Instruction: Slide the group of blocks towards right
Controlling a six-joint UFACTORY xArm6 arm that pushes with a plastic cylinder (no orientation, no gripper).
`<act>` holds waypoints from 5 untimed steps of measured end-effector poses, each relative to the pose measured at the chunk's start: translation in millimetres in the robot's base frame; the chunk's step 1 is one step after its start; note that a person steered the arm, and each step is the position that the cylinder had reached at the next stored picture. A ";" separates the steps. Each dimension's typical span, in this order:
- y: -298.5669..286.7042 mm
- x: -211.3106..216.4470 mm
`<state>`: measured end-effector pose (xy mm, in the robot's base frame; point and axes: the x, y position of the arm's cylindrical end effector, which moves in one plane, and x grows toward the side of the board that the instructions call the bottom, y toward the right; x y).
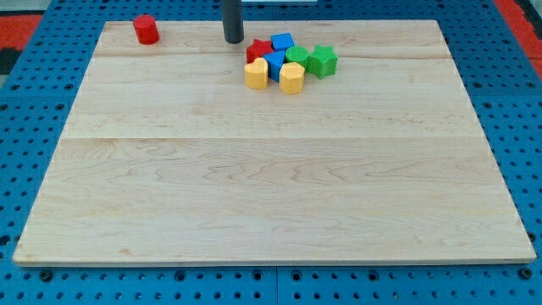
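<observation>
A tight group of blocks lies near the view's top, right of centre: a red star block [257, 49], a blue cube [282, 41], a blue block [275, 62], a green round block [296, 57], a green star-like block [323, 61], a yellow block [256, 74] and a yellow heart-like block [291, 78]. My tip [234, 40] stands on the board just left of the red star block, a small gap apart. A red cylinder [146, 30] stands alone at the view's top left.
The wooden board [271, 186] lies on a blue perforated table [25, 127]. The group sits close to the board's top edge. The board's right edge is well to the right of the green star-like block.
</observation>
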<state>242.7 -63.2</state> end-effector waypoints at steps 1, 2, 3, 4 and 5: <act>1.2 27.7; 41.9 44.3; 79.3 47.9; 124.5 45.5; 154.7 44.6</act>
